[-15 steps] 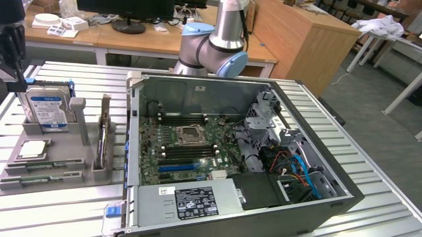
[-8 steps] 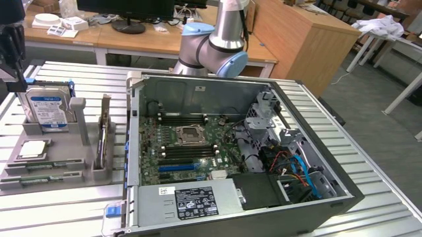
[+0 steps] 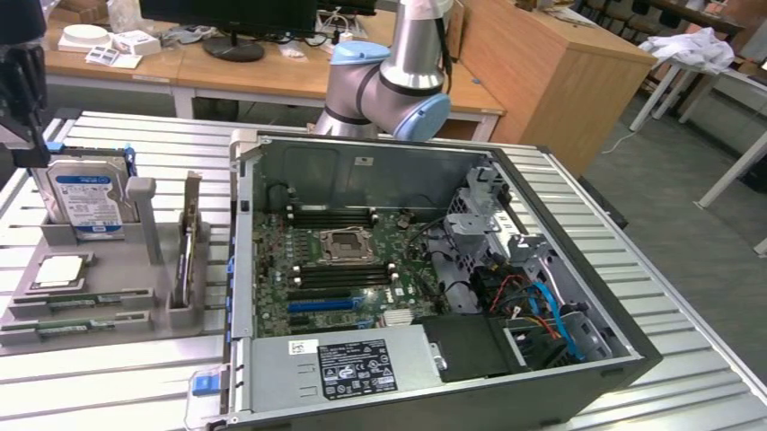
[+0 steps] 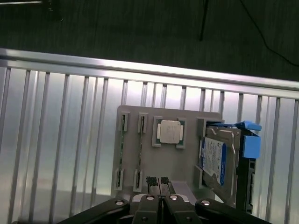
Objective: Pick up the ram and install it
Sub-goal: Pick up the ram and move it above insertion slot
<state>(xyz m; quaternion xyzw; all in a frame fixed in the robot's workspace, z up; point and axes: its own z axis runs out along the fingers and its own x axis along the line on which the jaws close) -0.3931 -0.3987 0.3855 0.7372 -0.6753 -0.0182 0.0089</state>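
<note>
Two ram sticks lie on edge in slots of the grey holder tray (image 3: 108, 310): one ram stick (image 3: 84, 299) and a second ram stick (image 3: 70, 327) beside it. In the wrist view they appear as two thin green strips, ram (image 4: 122, 151) and ram (image 4: 140, 150), on the tray (image 4: 187, 163). My gripper (image 3: 22, 135) hangs above the tray's far end at the exterior view's left. Its fingertips (image 4: 151, 181) are pressed together with nothing between them, so the gripper (image 4: 158, 181) is shut and well above the tray.
The tray also holds a silver processor (image 4: 169, 132), a hard drive with a blue label (image 3: 86, 196) and an upright expansion card (image 3: 189, 242). The open computer case (image 3: 576, 305) lies to the exterior view's right, its motherboard (image 3: 341, 269) showing black memory slots (image 3: 336, 215).
</note>
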